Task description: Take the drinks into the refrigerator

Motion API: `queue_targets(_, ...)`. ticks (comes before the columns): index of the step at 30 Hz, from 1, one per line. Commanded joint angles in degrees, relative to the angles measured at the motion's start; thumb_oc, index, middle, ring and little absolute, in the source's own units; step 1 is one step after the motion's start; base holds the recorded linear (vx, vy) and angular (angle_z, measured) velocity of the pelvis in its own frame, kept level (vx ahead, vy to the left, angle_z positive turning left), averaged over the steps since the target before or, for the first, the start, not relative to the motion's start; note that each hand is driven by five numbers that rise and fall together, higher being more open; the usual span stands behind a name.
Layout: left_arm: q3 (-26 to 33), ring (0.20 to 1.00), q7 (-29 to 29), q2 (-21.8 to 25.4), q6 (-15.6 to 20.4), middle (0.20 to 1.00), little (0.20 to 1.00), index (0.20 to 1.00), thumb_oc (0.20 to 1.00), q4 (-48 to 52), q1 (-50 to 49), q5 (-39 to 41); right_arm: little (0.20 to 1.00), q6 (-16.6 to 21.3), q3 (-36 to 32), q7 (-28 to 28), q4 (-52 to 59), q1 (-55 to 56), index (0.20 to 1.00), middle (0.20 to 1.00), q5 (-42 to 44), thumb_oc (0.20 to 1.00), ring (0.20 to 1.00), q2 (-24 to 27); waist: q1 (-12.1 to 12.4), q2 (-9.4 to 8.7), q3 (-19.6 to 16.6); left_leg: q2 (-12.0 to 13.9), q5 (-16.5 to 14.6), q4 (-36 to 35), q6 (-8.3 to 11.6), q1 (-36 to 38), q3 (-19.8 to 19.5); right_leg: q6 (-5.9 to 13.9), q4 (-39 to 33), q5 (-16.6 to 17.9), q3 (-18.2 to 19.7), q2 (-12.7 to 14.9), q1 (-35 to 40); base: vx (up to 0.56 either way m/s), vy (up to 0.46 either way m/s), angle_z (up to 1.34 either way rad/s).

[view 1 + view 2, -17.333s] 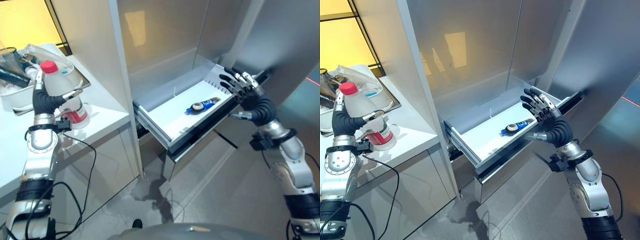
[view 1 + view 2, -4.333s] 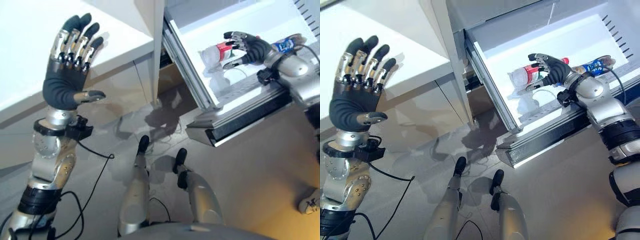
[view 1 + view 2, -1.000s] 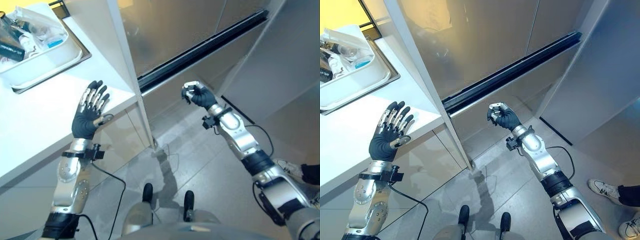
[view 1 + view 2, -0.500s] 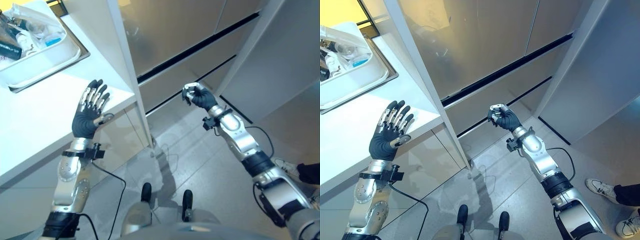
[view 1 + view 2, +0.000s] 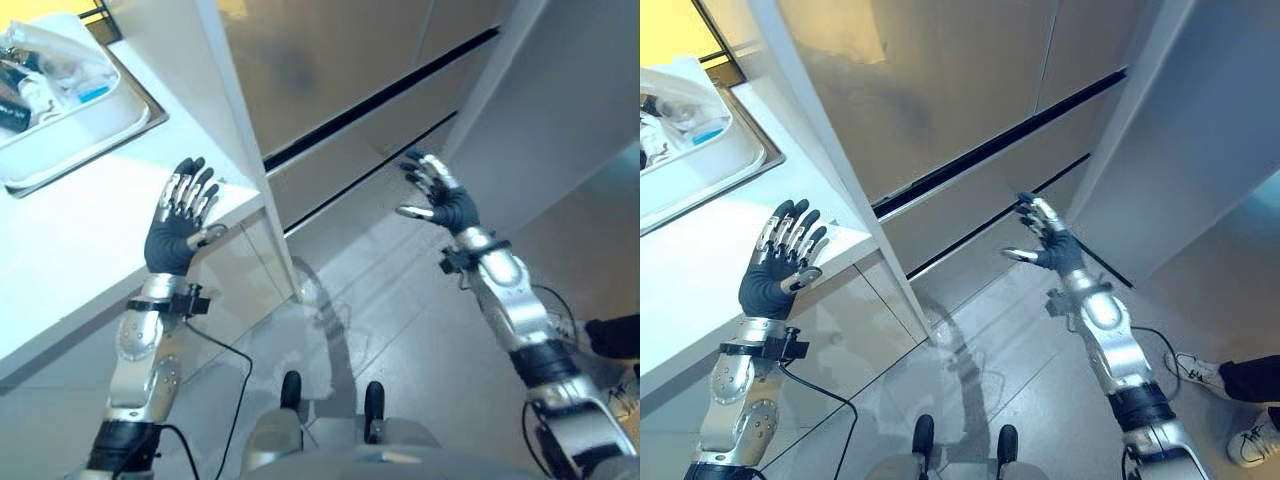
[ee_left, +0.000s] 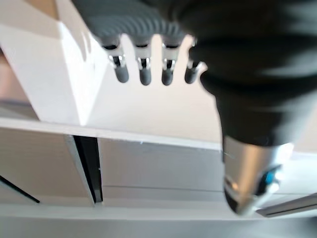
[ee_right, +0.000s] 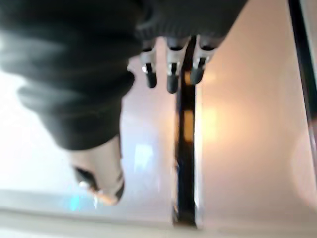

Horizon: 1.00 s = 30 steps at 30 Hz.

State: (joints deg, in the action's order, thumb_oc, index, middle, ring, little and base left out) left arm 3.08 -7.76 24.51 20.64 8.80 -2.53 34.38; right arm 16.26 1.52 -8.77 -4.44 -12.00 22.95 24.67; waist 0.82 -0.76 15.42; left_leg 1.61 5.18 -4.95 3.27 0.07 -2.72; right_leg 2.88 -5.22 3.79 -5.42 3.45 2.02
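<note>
Both arms are raised with wrists upright, the left hand (image 5: 173, 237) and the right hand (image 5: 446, 205) each spread wide (fingers (image 5: 182, 194) straight, thumbs apart), pointing forward and holding nothing.

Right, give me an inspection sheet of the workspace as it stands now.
Surface: white counter on the robot's left, bare near its edge.
Job's things: refrigerator front closed, with dark gaps between its panels; no drinks seen.
Clutter: white tray of mixed items at the counter's far end.
Hands: left hand raised over the counter edge, fingers straight, holding nothing; right hand held out before the lower refrigerator front, fingers spread, holding nothing.
Cables: left out, the robot's own.
Surroundings: grey floor; a person's shoes at the right edge.
</note>
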Motion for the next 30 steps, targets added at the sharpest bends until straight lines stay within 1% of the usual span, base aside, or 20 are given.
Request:
queue_targets(1,2.4,1.000,-0.7,-0.1,3.5,1.000,1.000,1.000,1.000,-0.1,-0.3,-2.3,1.000,5.1,-4.9,1.2,5.1,3.4,1.000,1.000,2.1,1.000,1.000,-0.3,-3.4,-2.38,-4.3,-3.3,-11.7,7.1,-5.60,1.1,1.8,1.90,4.5,-5.3,1.1,2.5,-0.6,0.01,0.016,-0.14)
queue_targets(4,1.5,1.000,-3.8,0.6,2.8,1.000,1.000,1.000,1.000,1.2,-0.7,-0.4,1.000,5.4,-9.7,1.2,6.1,8.9,1.000,1.000,2.5,1.000,1.000,-1.4,-5.1,-1.96,-4.8,-3.2,-12.0,7.1,-5.66,1.5,2.7,1.99,4.6,-5.4,2.0,2.4,-0.8,0.01,0.014,-0.13)
queue_targets(6,0.8,1.000,-5.2,1.1,2.4,1.000,1.000,1.000,1.000,1.6,-0.9,0.2,1.000,5.4,-10.6,1.1,6.2,10.2,1.000,1.000,2.5,1.000,1.000,-1.7,-5.5,-1.82,-5.0,-3.1,-12.1,7.0,-5.67,1.7,3.0,2.03,4.6,-5.3,2.4,2.3,-0.9,0.01,0.021,-0.17)
queue_targets(7,-0.6,1.000,-9.4,2.8,1.2,1.000,1.000,1.000,1.000,3.2,-1.1,2.8,1.000,5.6,-13.2,1.0,6.4,12.4,1.000,1.000,2.6,1.000,1.000,-2.4,-6.9,-1.48,-5.4,-3.1,-12.3,6.9,-5.70,2.1,3.8,2.16,4.6,-5.1,3.3,2.1,-1.0,0.02,0.036,-0.13)
queue_targets(9,-2.9,1.000,-12.9,3.6,-0.6,1.000,1.000,1.000,1.000,2.7,-1.1,5.6,1.000,5.6,-15.5,0.6,7.1,14.9,1.000,1.000,2.7,1.000,1.000,-3.2,-8.0,-1.09,-5.8,-3.0,-12.6,6.7,-5.71,2.6,4.8,2.29,4.7,-5.1,4.3,1.9,-1.2,0.01,0.035,-0.20)
queue_targets(10,-5.5,1.000,-14.7,4.9,-1.4,1.000,1.000,1.000,1.000,2.1,-0.3,5.7,1.000,6.1,-16.2,0.9,6.0,15.4,1.000,1.000,3.4,1.000,1.000,-3.6,-9.4,-0.78,-6.0,-2.9,-12.7,6.6,-5.70,2.9,5.6,2.44,4.8,-5.0,5.3,1.9,-1.5,0.01,0.027,-0.30)
queue_targets(13,-9.9,1.000,-17.4,5.1,-2.8,1.000,1.000,1.000,1.000,-1.0,0.0,6.0,1.000,6.6,-18.2,1.7,4.9,16.7,1.000,1.000,2.3,1.000,1.000,-3.7,-10.8,-0.33,-6.4,-2.7,-13.0,6.4,-5.74,3.6,7.0,2.61,4.9,-4.9,6.9,1.5,-1.9,0.01,0.027,-0.26)
queue_targets(16,-13.4,1.000,-18.1,5.4,-3.0,1.000,1.000,1.000,1.000,-5.8,0.2,4.0,1.000,6.8,-17.5,2.4,2.3,16.9,1.000,1.000,1.9,1.000,1.000,-3.8,-12.0,0.03,-6.5,-2.5,-13.3,6.3,-5.88,4.0,8.5,2.77,5.0,-4.6,8.5,1.2,-2.4,-0.01,0.024,-0.14)
queue_targets(17,-14.0,1.000,-17.4,5.5,-2.2,1.000,1.000,1.000,1.000,-8.2,0.0,0.9,1.000,6.5,-17.1,2.5,1.7,17.4,1.000,1.000,1.4,1.000,1.000,-3.9,-12.3,0.08,-6.5,-2.5,-13.3,6.3,-5.91,4.1,9.1,2.82,5.0,-4.5,9.0,1.1,-2.6,-0.02,0.026,-0.15)
queue_targets(18,-15.3,1.000,-15.9,4.6,-2.1,1.000,1.000,1.000,1.000,-14.5,-0.5,-2.6,1.000,6.0,-15.5,2.4,-2.3,18.1,1.000,1.000,1.4,1.000,1.000,-3.9,-12.8,0.12,-6.5,-2.5,-13.3,6.3,-5.96,4.3,9.8,2.94,5.2,-4.3,9.7,1.0,-2.9,-0.01,0.019,-0.23)
queue_targets(19,-15.4,1.000,-15.9,4.4,-1.8,1.000,1.000,1.000,1.000,-14.9,-0.3,-2.8,1.000,6.2,-15.4,2.4,-2.6,18.0,1.000,1.000,1.4,1.000,1.000,-3.7,-12.7,0.22,-6.5,-2.4,-13.4,6.3,-5.96,4.3,9.9,2.94,5.2,-4.4,9.8,0.9,-2.9,-0.02,0.023,-0.24)
queue_targets(20,-16.1,1.000,-14.7,3.9,-1.7,1.000,1.000,1.000,1.000,-18.6,-0.3,-5.5,1.000,5.9,-14.3,3.1,-4.9,18.4,1.000,1.000,-0.2,1.000,1.000,-3.2,-13.0,0.16,-6.5,-2.4,-13.3,6.2,-5.95,4.3,10.2,3.00,5.3,-4.2,10.1,0.9,-3.0,-0.03,0.018,-0.31)
queue_targets(21,-16.6,1.000,-11.2,2.1,-0.6,1.000,1.000,1.000,1.000,-27.7,-0.4,-12.7,1.000,4.9,-11.7,3.5,-12.0,19.2,1.000,1.000,-2.6,1.000,1.000,-2.5,-13.1,0.11,-6.4,-2.4,-13.3,6.2,-5.95,4.4,10.8,3.11,5.4,-4.1,10.7,0.7,-3.3,-0.03,0.017,-0.27)
queue_targets(22,-16.6,1.000,-11.1,1.9,-0.4,1.000,1.000,1.000,1.000,-27.9,-0.3,-12.9,1.000,5.1,-11.6,3.5,-12.2,19.1,1.000,1.000,-2.6,1.000,1.000,-2.4,-13.1,0.17,-6.5,-2.4,-13.3,6.2,-5.95,4.4,10.9,3.12,5.4,-4.1,10.7,0.7,-3.3,-0.03,0.012,-0.21)
queue_targets(23,-16.1,1.000,-9.9,0.0,-0.8,1.000,1.000,1.000,1.000,-33.8,-0.5,-14.3,1.000,4.7,-9.8,4.6,-16.4,19.2,1.000,1.000,-6.0,1.000,1.000,-1.4,-13.2,0.12,-6.3,-2.3,-13.3,6.2,-5.91,4.5,11.1,3.17,5.5,-4.0,10.8,0.6,-3.4,-0.02,0.006,-0.11)
queue_targets(24,-15.2,1.000,-7.8,-1.4,-0.7,1.000,1.000,1.000,1.000,-39.4,-0.4,-17.6,1.000,3.9,-8.0,4.9,-19.9,19.7,1.000,1.000,-9.3,1.000,1.000,-0.7,-13.1,0.10,-6.3,-2.3,-13.3,6.3,-5.93,4.4,11.2,3.18,5.6,-4.0,10.8,0.6,-3.5,-0.02,0.005,-0.11)
queue_targets(25,-15.3,1.000,-4.7,-2.0,-0.1,1.000,1.000,1.000,1.000,-44.1,0.2,-23.7,1.000,2.9,-6.6,5.9,-25.7,20.0,1.000,1.000,-10.6,1.000,1.000,-0.7,-13.2,-0.01,-6.3,-2.3,-13.4,6.5,-5.91,4.2,11.2,3.15,5.6,-3.9,10.8,0.6,-3.6,-0.01,0.003,-0.09)
queue_targets(26,-15.3,1.000,-4.5,-2.1,0.0,1.000,1.000,1.000,1.000,-44.2,0.2,-23.9,1.000,3.0,-6.5,5.9,-25.8,19.9,1.000,1.000,-10.6,1.000,1.000,-0.6,-13.2,0.01,-6.3,-2.3,-13.4,6.5,-5.91,4.2,11.2,3.15,5.6,-3.9,10.8,0.6,-3.6,-0.01,0.002,-0.08)
queue_targets(28,-15.3,1.000,-3.2,-3.1,-0.2,1.000,1.000,1.000,1.000,-51.2,0.5,-28.2,1.000,2.3,-4.6,6.1,-33.0,19.9,1.000,1.000,-11.8,1.000,1.000,-0.8,-13.1,-0.09,-6.5,-2.3,-13.5,6.6,-5.89,4.3,11.2,3.13,5.5,-4.0,10.8,0.6,-3.5,0.00,0.000,0.00)
queue_targets(30,-14.3,1.000,-2.4,-3.8,0.1,1.000,1.000,1.000,1.000,-53.7,0.5,-28.3,1.000,2.1,-4.4,6.6,-33.6,19.8,1.000,1.000,-12.0,1.000,1.000,-1.0,-13.1,-0.01,-6.7,-2.3,-13.5,6.5,-5.85,4.4,11.2,3.12,5.3,-4.0,10.7,0.6,-3.3,0.01,0.001,-0.02)
